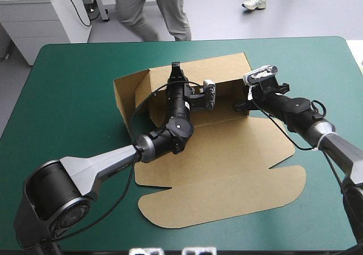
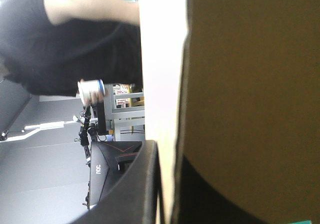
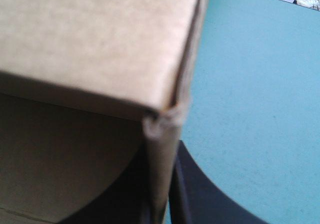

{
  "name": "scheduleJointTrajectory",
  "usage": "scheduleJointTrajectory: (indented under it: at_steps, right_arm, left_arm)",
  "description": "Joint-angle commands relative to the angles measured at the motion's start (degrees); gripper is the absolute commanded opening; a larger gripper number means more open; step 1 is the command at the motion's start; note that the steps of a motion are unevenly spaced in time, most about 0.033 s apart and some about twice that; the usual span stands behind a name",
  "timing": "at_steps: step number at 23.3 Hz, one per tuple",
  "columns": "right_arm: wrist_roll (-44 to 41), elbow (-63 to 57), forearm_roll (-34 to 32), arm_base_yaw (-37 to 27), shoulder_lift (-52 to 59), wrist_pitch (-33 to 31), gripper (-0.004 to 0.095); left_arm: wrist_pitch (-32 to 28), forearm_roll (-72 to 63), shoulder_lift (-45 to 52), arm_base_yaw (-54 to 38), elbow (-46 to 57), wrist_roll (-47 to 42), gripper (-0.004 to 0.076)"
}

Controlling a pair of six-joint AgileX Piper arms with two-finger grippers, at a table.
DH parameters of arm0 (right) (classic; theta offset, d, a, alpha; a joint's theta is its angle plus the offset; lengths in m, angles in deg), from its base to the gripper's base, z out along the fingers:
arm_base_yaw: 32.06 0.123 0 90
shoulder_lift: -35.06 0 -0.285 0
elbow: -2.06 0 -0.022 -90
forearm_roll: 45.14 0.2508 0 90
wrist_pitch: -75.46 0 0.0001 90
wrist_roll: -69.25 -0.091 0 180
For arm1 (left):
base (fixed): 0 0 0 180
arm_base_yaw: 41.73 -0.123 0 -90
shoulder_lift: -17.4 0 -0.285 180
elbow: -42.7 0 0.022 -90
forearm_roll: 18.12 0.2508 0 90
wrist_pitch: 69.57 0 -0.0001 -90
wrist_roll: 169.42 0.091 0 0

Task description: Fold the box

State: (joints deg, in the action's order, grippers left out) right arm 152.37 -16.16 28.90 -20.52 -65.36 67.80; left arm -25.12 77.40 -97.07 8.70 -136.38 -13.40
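The left hand (image 1: pixel 176 71) is almost closed on the top edge of the back wall of the box (image 1: pixel 221 175), with the board pinched between its 2 fingers. The box lies in the middle of the desk (image 1: pixel 62 96), its back and side walls raised and its lid flat toward the near edge. The right hand (image 1: pixel 245 97) pinches the right back corner in the same way. I judge the step is fixing the walls. The next move probably calls for tucking the corner while both walls stay upright.

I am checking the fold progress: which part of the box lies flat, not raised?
The large near panel with rounded corners, closest to the robot, lies flat on the table; the far wall and the left wall stand upright.
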Motion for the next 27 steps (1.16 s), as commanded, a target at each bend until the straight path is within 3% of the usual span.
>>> scheduleJointTrajectory:
  at_steps: [1, 4, 6, 9, 10, 13, 16, 21, 27]
  right_arm:
    - [1.0, 1.65, 0.38, 0.75, 2.14, -6.8, -0.002]
    - [1.0, 1.65, 0.38, 0.75, 2.14, -6.8, -0.002]
    - [0.34, 1.65, 0.77, 0.75, 2.14, -6.92, -0.002]
    - [-0.23, 1.65, 1.43, 0.75, 2.14, -6.5, -0.002]
    - [-0.23, 1.65, 1.43, 0.75, 2.14, -6.34, -0.0018]
    - [-0.23, 1.65, 1.43, 0.75, 2.14, -5.9, -0.0018]
    - [-0.23, 1.65, 1.43, 0.75, 2.14, -5.48, -0.0018]
    - [-0.23, 1.65, 1.51, 0.75, 2.14, -2.56, -0.0018]
    - [-0.23, 1.65, 1.51, 0.75, 2.14, -1.57, -0.0018]
  left_arm:
    - [-2.06, 1.81, 2.45, 0.62, -1.19, -0.58, -0.0008]
    - [-1.91, 1.81, 2.45, 0.62, -1.19, -0.58, -0.0001]
    - [-1.91, 2.07, 2.45, 0.62, -1.19, -0.47, 0.0073]
    - [-1.91, 2.07, 2.45, 0.62, -1.19, -0.47, 0.0305]
    - [-1.91, 3.04, 2.45, 0.62, -1.19, -0.87, 0.0449]
    - [-2.78, 4.65, 2.45, 0.62, -1.19, -1.85, 0.0593]
    - [0.44, 4.64, 2.45, 1.58, -1.19, -1.85, 0.0589]
    - [12.38, 3.75, 2.45, 6.78, -1.19, -1.85, 0.0588]
    - [17.67, -0.96, 2.45, 12.34, -1.19, -1.85, 0.0584]
